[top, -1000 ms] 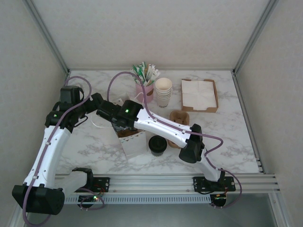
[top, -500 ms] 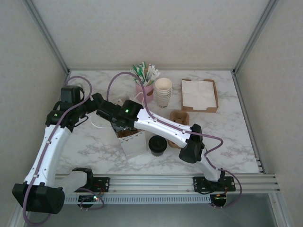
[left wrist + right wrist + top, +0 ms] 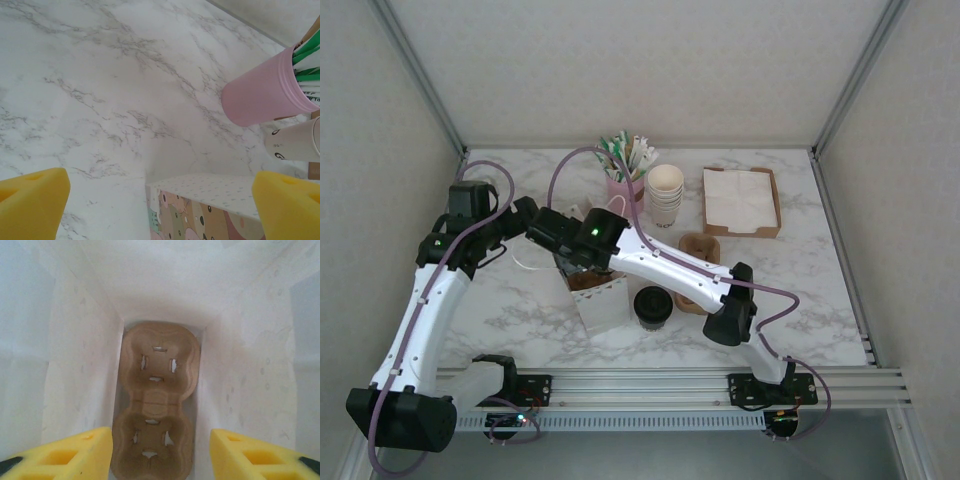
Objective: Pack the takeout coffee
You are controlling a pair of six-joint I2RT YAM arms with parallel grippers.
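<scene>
So, the takeout coffee (image 3: pixel 652 304) isn't packed yet. It stands upright with its lid on, on the surface (image 3: pixel 800 295), just beside the paper bag (image 3: pixel 601 306) at the bag's 3 o'clock. The right hand (image 3: pixel 159 454) is partly open and empty, sitting in the bag mouth and looking down on the cup carrier (image 3: pixel 156 405), which lies flat on the bag floor. The left hand (image 3: pixel 160 202) is also open and holds nothing, at the bag's 10 o'clock near its top edge. Likely risks:
- The right hand could snag a thin bag wall on the way out and tip the bag onto the coffee.
- Squeezing the paper cup too hard could pop the lid.
- The bag is narrow, so an off-centre drop could miss a carrier well and spill.
</scene>
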